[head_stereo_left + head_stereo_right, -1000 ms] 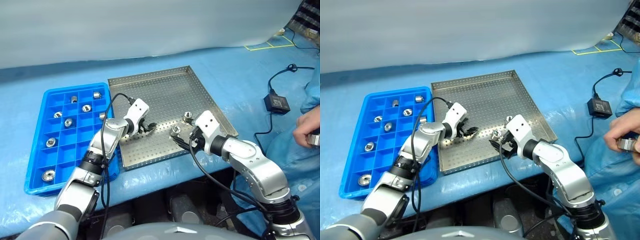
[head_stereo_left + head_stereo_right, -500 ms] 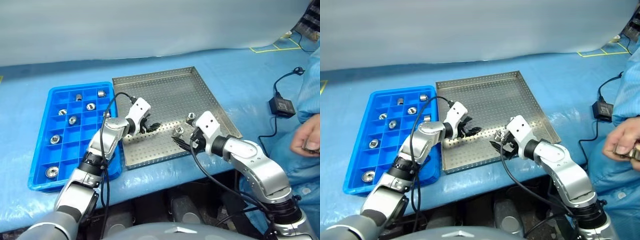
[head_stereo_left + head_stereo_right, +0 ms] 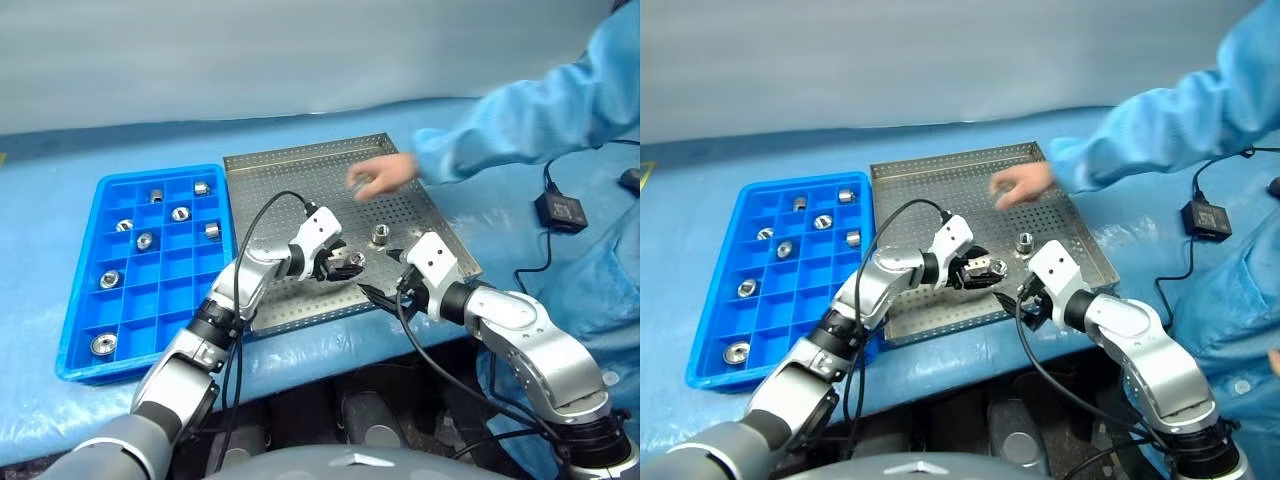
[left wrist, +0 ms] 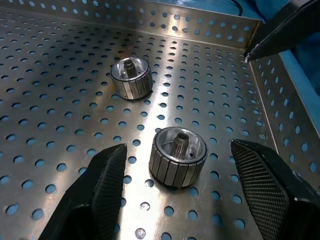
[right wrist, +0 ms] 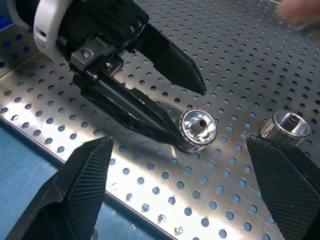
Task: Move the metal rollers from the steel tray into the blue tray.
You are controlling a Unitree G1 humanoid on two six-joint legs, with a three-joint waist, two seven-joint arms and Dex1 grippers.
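The steel tray (image 3: 300,152) lies in the middle of the blue-covered table, with the blue tray (image 3: 150,290) beside it on the left. Two metal rollers stand on the steel tray's near right part. My left gripper (image 3: 343,268) is open with a finger (image 4: 102,187) on each side of the nearer roller (image 4: 178,156), gaps showing on both sides. The second roller (image 4: 131,78) stands just beyond it. My right gripper (image 3: 383,293) is open at the tray's near edge, just right of the left gripper. Several rollers (image 3: 181,213) sit in the blue tray's compartments.
A person's hand (image 3: 382,174) in a blue sleeve (image 3: 520,120) reaches in from the right over the far half of the steel tray, holding something small and shiny. A black power adapter (image 3: 556,208) with its cable lies on the cloth to the right.
My left gripper has swung right across the steel tray and now straddles the nearer roller. A person's arm has come in over the tray. The right gripper has hardly moved.
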